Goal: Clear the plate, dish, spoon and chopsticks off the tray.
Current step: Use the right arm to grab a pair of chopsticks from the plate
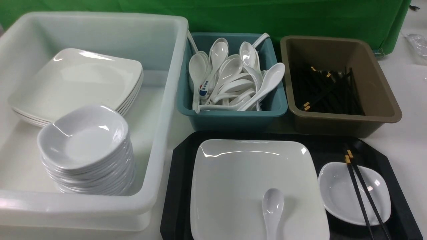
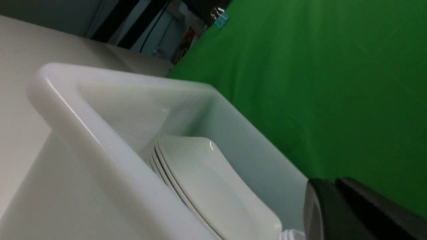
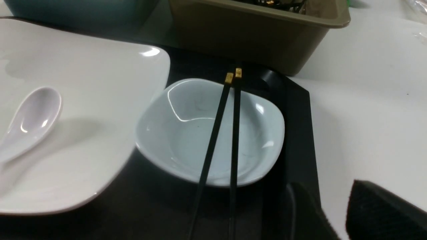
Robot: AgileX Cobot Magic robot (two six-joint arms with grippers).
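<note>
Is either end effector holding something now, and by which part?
Nothing is held: the left end effector is shut and empty, the right end effector open and empty.

The black chopsticks [image 3: 235, 133] lie side by side across the small white dish [image 3: 180, 140], their gold-banded ends toward the brown tub [image 3: 250, 36]. The dish sits on the black tray [image 3: 298, 140] just beside the large square plate [image 3: 93, 100], where the white soup spoon [image 3: 30, 120] rests bowl-up. Over the tray's edge and the white surface [image 3: 367, 110], the right hand [image 3: 337, 213] shows two dark fingers [image 3: 383, 213] apart, with nothing between them.
</note>
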